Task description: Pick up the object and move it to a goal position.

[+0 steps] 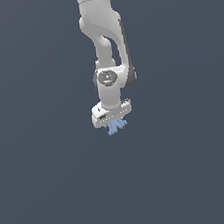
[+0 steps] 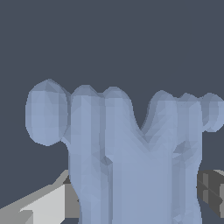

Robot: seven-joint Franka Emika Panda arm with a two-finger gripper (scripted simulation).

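The pale-blue object (image 1: 117, 126) hangs directly under the white gripper (image 1: 114, 121), its short prongs pointing down and outward below the hand. In the wrist view the object (image 2: 127, 157) fills most of the frame, with a finger (image 2: 48, 205) on one flank and a darker one (image 2: 212, 188) on the other, so the fingers are clamped on it. Plain dark grey surrounds arm and object on every side; no counter edge shows.

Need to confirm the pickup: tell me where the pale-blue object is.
In the exterior view, the object sits near centre, directly under the white gripper.
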